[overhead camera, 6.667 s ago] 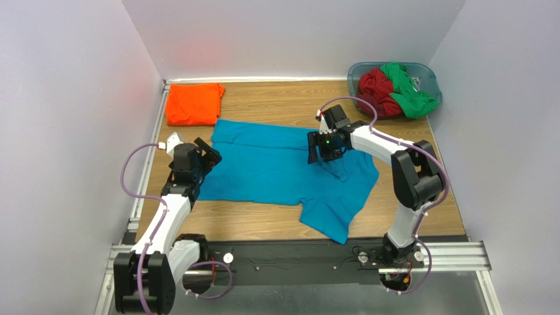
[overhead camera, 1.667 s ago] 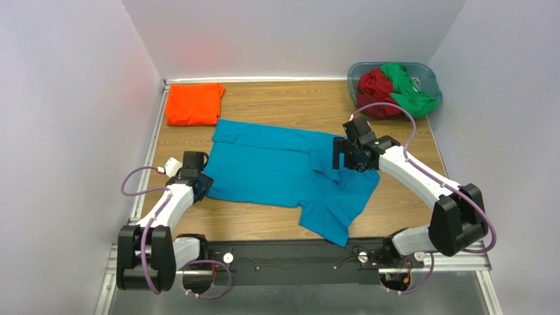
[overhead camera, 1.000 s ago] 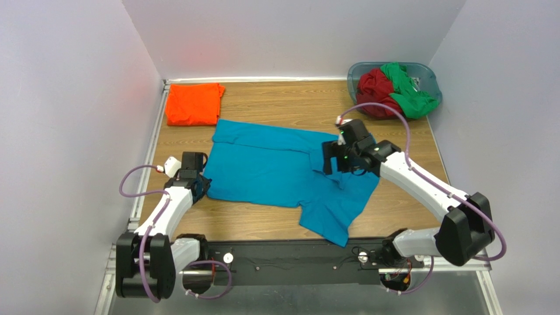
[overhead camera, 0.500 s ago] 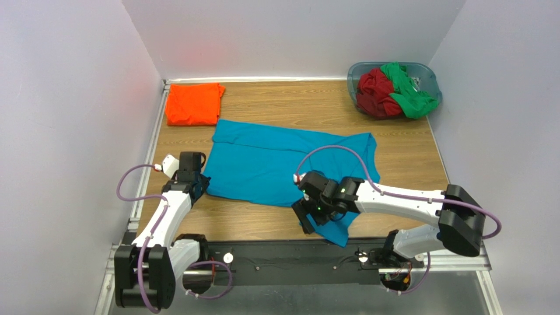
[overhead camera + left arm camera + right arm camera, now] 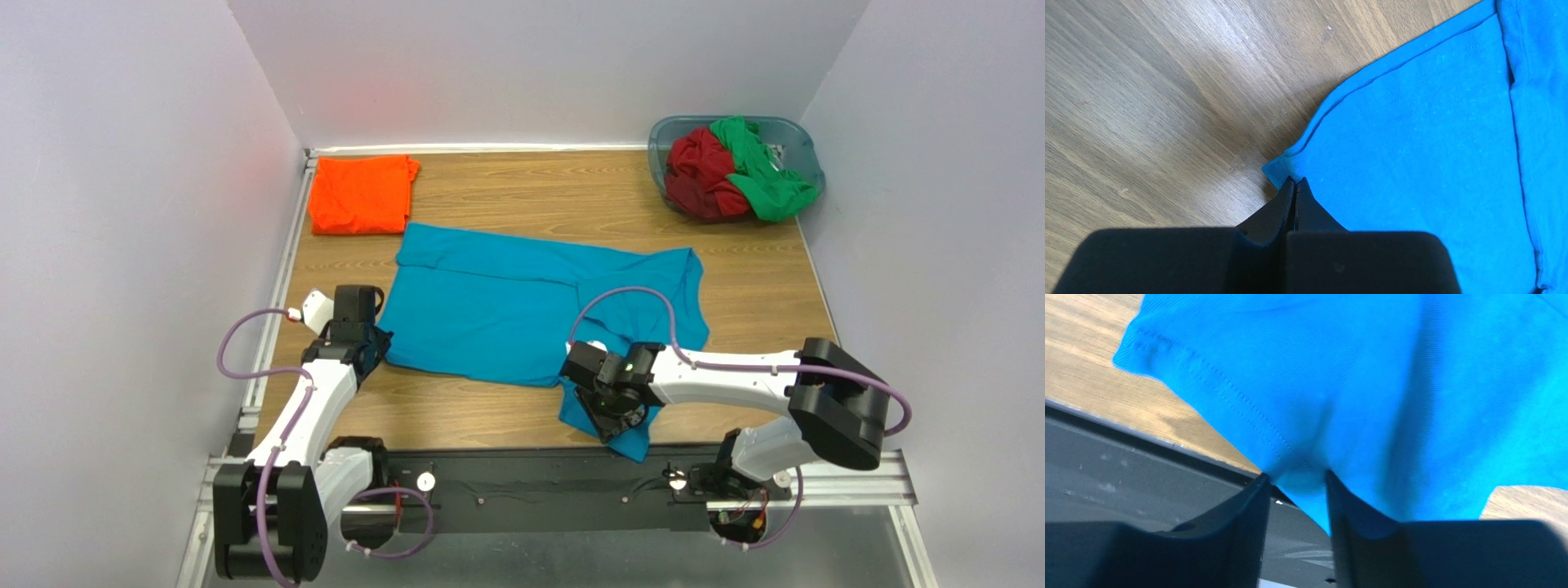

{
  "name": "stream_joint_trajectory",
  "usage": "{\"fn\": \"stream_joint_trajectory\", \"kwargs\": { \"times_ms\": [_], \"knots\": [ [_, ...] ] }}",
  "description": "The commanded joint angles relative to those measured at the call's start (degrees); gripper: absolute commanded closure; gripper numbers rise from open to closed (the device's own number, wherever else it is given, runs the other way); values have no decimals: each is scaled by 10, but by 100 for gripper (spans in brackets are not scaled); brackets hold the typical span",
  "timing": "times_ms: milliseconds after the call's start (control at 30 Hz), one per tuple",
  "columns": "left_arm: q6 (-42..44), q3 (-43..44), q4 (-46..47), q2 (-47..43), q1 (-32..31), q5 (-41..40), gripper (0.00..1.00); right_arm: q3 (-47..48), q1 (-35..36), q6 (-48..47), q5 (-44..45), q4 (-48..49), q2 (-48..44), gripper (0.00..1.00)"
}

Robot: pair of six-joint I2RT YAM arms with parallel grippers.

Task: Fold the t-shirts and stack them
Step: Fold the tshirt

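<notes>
The teal-blue t-shirt (image 5: pixel 515 306) lies spread on the wooden table, one flap reaching the near edge. My left gripper (image 5: pixel 374 347) is shut, its tips (image 5: pixel 1293 181) resting at the shirt's near left corner (image 5: pixel 1284 166); no cloth shows between the jaws. My right gripper (image 5: pixel 617 417) is low over the near flap, its jaws part-way closed on a bunched fold of teal cloth (image 5: pixel 1321 373), gripper (image 5: pixel 1296 478). A folded orange t-shirt (image 5: pixel 362 192) lies at the far left. The dark red t-shirt (image 5: pixel 702 165) and the green t-shirt (image 5: pixel 761 172) are crumpled in the tub.
The grey-blue plastic tub (image 5: pixel 791 126) stands at the far right corner. A black rail (image 5: pixel 528 472) runs along the table's near edge, just under the right fingers (image 5: pixel 1247 514). Grey walls enclose the table on three sides.
My right arm swung from the shirt's right middle down to the near flap and its jaws narrowed onto the cloth. The shirt's right side now lies flatter. The left arm moved a little, to the shirt's near left corner, and its jaws closed.
</notes>
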Motion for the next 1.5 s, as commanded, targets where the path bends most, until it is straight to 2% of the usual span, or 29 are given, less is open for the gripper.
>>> {"fn": "stream_joint_trajectory", "kwargs": {
  "times_ms": [0,233,267,733,933,1133,1300,1467],
  "knots": [
    [-6,-11,8,-13,1,-4,100,-18,7,33,38,9,14,59],
    [-8,-5,-1,-21,1,-5,100,-22,7,55,53,25,-11,84],
    [-10,-5,-5,-23,1,-6,100,-19,7,54,51,25,-17,99],
    [-65,11,-77,-105,1,-10,100,-10,11,37,-106,22,-97,99],
    [-78,2,-82,-165,1,-16,100,-3,14,33,-116,17,-101,99],
    [-67,15,-79,-144,1,-27,100,16,14,36,-99,11,-96,99],
    [-49,36,-67,-112,0,-35,100,49,11,24,-47,-20,-80,99],
    [-33,50,-30,-88,0,-24,100,86,-27,2,0,-52,-56,99]
  ]
}}
